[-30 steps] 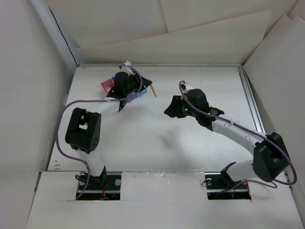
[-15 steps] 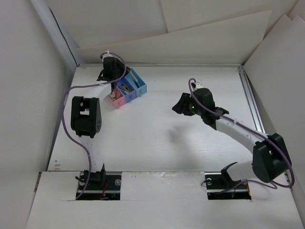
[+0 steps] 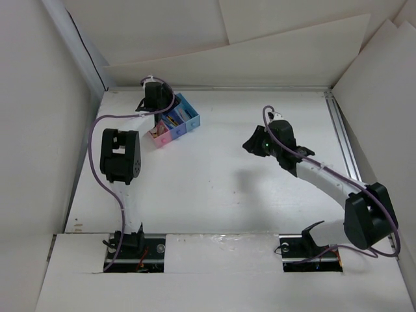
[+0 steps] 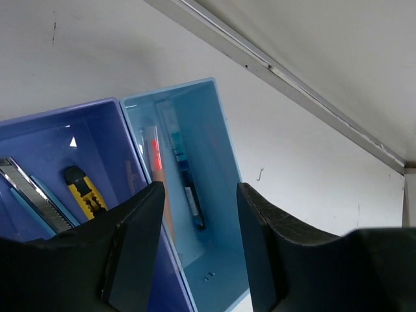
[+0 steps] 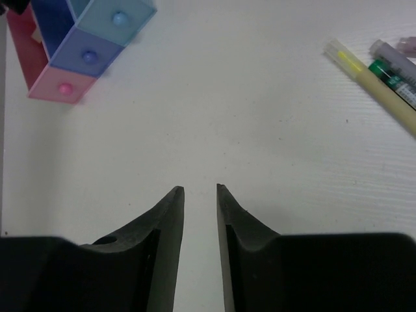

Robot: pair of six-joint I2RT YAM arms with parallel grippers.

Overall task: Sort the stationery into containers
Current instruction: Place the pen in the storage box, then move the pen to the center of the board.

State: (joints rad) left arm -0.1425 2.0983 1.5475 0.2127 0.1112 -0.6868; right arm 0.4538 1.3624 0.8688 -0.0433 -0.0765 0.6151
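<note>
The three joined containers (image 3: 174, 125), pink, dark blue and light blue, stand at the back left. My left gripper (image 3: 158, 104) hovers just behind them, open and empty. In the left wrist view (image 4: 200, 195) its jaws straddle the light blue bin (image 4: 214, 260), which holds a red-marked pen (image 4: 155, 153) and a dark blue pen (image 4: 188, 188). The dark blue bin (image 4: 39, 143) holds a yellow cutter (image 4: 84, 192). My right gripper (image 3: 252, 144) is mid-table, its jaws narrowly apart with nothing between them (image 5: 200, 188). A yellow pen (image 5: 374, 84) and a green-labelled pen (image 5: 393, 75) lie on the table to its far right.
The right wrist view shows the containers (image 5: 89, 57) at its top left, each with a small knob on its front. A metal rail (image 4: 292, 84) runs along the back wall behind the bins. Another rail (image 3: 341, 136) borders the table's right side.
My left gripper has drawn back from over the bins toward the back wall, uncovering them. A beige stick that was beside the bins is now in the light blue one. My right gripper has shifted to the right.
</note>
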